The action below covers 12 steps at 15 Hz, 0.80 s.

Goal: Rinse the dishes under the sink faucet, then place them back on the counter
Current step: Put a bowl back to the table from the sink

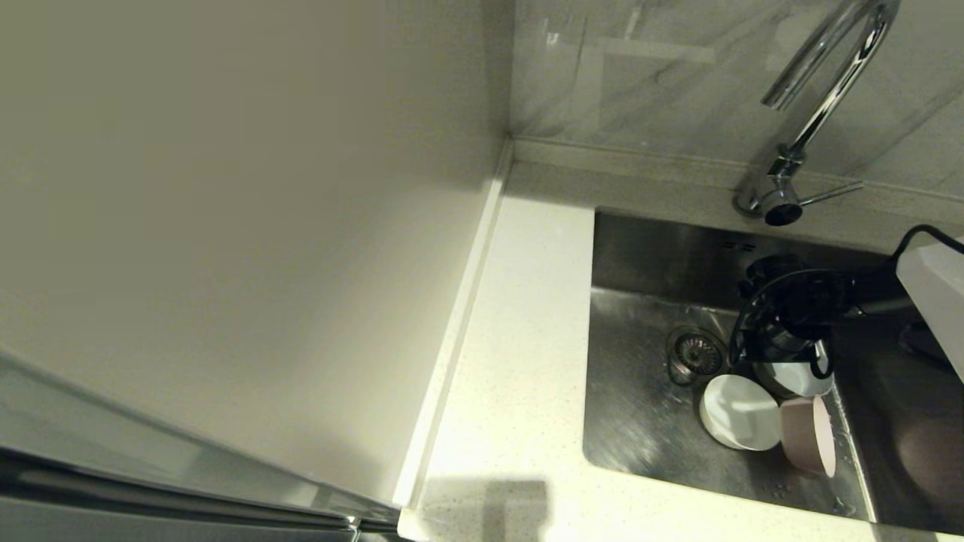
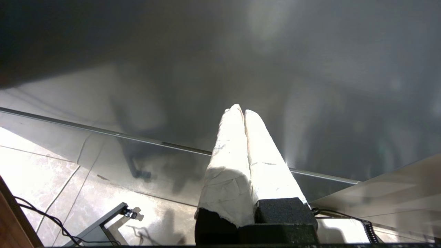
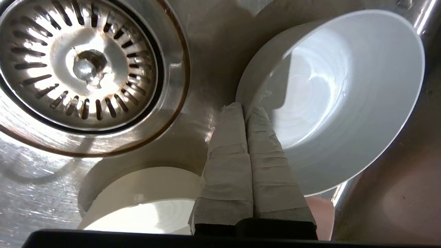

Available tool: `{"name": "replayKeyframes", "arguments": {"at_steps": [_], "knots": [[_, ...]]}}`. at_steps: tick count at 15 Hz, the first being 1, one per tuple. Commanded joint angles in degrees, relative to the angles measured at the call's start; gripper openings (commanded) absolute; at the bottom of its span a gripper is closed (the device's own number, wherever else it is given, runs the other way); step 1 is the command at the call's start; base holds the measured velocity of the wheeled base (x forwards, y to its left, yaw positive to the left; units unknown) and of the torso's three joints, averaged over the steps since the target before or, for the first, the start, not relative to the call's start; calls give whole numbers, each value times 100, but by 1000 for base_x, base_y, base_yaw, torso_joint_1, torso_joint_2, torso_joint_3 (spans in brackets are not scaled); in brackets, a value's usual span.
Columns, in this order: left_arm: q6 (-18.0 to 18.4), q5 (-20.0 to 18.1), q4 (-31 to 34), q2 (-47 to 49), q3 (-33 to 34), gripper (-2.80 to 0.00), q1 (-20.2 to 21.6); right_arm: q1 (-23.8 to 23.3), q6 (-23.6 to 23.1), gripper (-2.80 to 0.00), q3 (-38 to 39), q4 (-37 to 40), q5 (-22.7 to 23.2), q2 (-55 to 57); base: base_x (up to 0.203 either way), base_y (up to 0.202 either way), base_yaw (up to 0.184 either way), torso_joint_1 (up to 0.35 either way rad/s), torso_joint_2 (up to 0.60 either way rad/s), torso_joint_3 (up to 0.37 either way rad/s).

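All three bowls lie in the steel sink (image 1: pixel 640 421). My right gripper (image 3: pixel 245 109) is down in the basin beside the drain strainer (image 3: pixel 82 65). It is shut on the rim of a tilted white bowl (image 3: pixel 344 103), one finger inside and one outside. In the head view this gripper (image 1: pixel 787 346) covers most of that bowl (image 1: pixel 802 379). A second white bowl (image 1: pixel 742 412) leans just in front of it, and the pink bowl (image 1: pixel 809 435) stands on its side next to that one. The chrome faucet (image 1: pixel 821 90) arches above the back rim. My left gripper (image 2: pixel 241 109) is shut and empty, away from the sink.
White speckled counter (image 1: pixel 520 339) runs left of the sink to a raised edge and a tall pale side wall (image 1: pixel 226 226). The faucet lever (image 1: pixel 832 194) points right. Two overflow slots (image 1: pixel 738 246) mark the sink's back wall. The left wrist view shows a glossy grey panel (image 2: pixel 310 69) and floor tiles.
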Motion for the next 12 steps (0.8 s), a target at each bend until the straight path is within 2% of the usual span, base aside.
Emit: {"name": "replayKeyframes", "arguments": {"at_steps": [1,8,12], "knots": [[-6,2,0,-18,0,-280,2,1,9,-280,31,11,-11,-51,0,0,0,0,0,0],[-3,5,0,-18,0,-280,0,1,151,-280,157,1,-128,-811,0,0,0,0,0,0],[-7,2,0,-18,0,-280,-6,-1,209,-280,1233,-3,-97,-1907,0,0,0,0,0,0]]}}
